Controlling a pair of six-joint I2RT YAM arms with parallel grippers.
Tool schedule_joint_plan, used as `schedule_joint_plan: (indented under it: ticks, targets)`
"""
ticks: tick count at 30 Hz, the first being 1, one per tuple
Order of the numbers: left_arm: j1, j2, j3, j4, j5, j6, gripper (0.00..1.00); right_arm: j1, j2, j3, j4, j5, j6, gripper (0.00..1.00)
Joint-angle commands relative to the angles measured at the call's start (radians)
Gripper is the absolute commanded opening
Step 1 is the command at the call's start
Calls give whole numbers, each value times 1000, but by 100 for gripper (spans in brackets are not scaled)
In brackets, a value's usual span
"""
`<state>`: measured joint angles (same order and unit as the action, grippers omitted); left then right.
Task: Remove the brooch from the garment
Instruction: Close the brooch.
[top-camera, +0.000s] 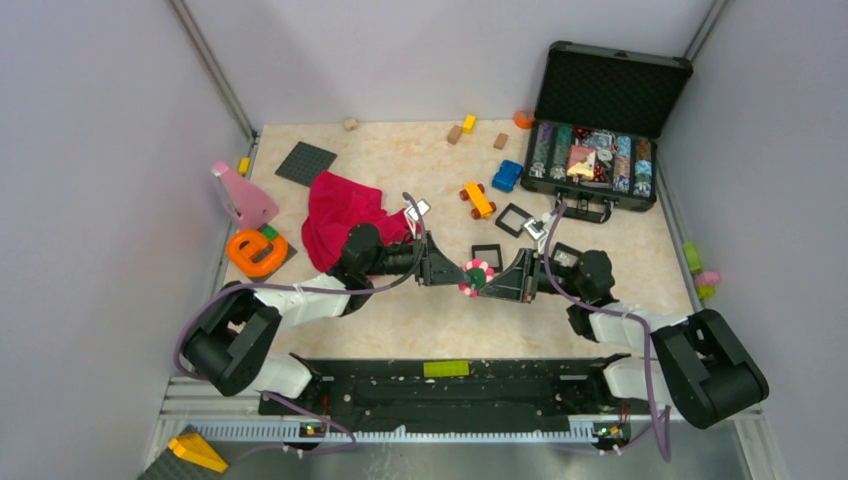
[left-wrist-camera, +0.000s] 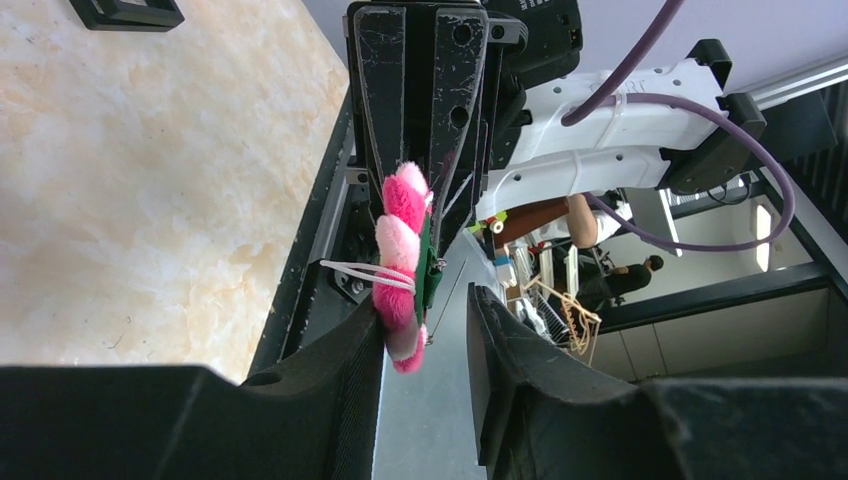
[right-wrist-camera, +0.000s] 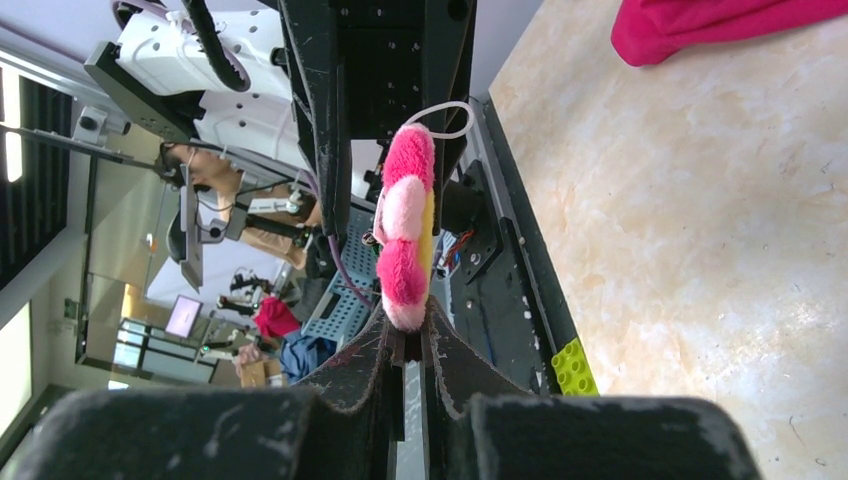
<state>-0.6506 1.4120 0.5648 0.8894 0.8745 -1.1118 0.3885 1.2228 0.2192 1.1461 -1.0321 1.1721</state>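
Two grippers meet above the middle of the marble-patterned table (top-camera: 400, 322) with one brooch (top-camera: 476, 277) held edge-on between them. The right gripper (top-camera: 489, 281) pinches the rim of the pink-and-white flower. The left gripper (top-camera: 461, 274) has its two fingers spread either side of it. The single crimson garment (top-camera: 345, 212) lies against the left arm, just left of centre. Two black square frames (top-camera: 515, 218) sit just beyond.
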Motion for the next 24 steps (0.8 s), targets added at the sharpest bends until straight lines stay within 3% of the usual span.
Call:
schedule_joint_plan:
  ticks: [1, 10, 12, 17, 21, 24]
  targets:
    - [-9, -1, 30, 7, 14, 35, 38, 1, 1, 38, 57, -12, -4, 1]
    - [-20, 5, 42, -35, 5, 61, 37, 14, -2, 40, 42, -3, -15, 1]
    - [-20, 4, 43, -36, 5, 61, 32, 16, -4, 41, 37, -3, -18, 1]
    - [-20, 12, 45, -33, 9, 53, 6, 15, -7, 41, 26, -5, -25, 1]
    - [-21, 23, 48, -18, 13, 41, 15, 19, -10, 40, 20, -5, -27, 1]
    - [-21, 25, 50, -17, 14, 43, 1, 18, -16, 40, 14, -6, -31, 1]
